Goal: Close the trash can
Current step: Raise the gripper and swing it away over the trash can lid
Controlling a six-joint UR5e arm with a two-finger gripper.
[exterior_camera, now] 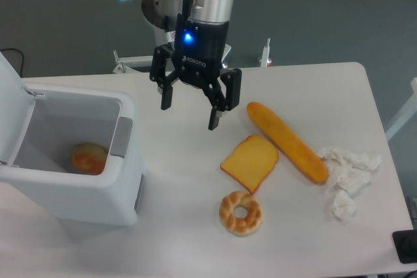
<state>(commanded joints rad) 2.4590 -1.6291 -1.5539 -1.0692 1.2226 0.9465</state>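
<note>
The trash can (104, 190) is a big white boxy bin at the table's left side. Its lid (13, 105) stands swung up on the left edge, so the can is open. A grey latch tab (121, 137) shows on the inner right rim. A round orange bun (89, 158) lies at the bottom inside. My gripper (190, 113) hangs above the table just right of the can's far right corner, fingers spread open and empty.
Right of the gripper lie a long baguette (287, 140), a toast slice (250, 161) and a bagel (241, 213). Crumpled white tissues (345, 177) sit near the table's right edge. A dark object (406, 247) shows at the bottom right corner.
</note>
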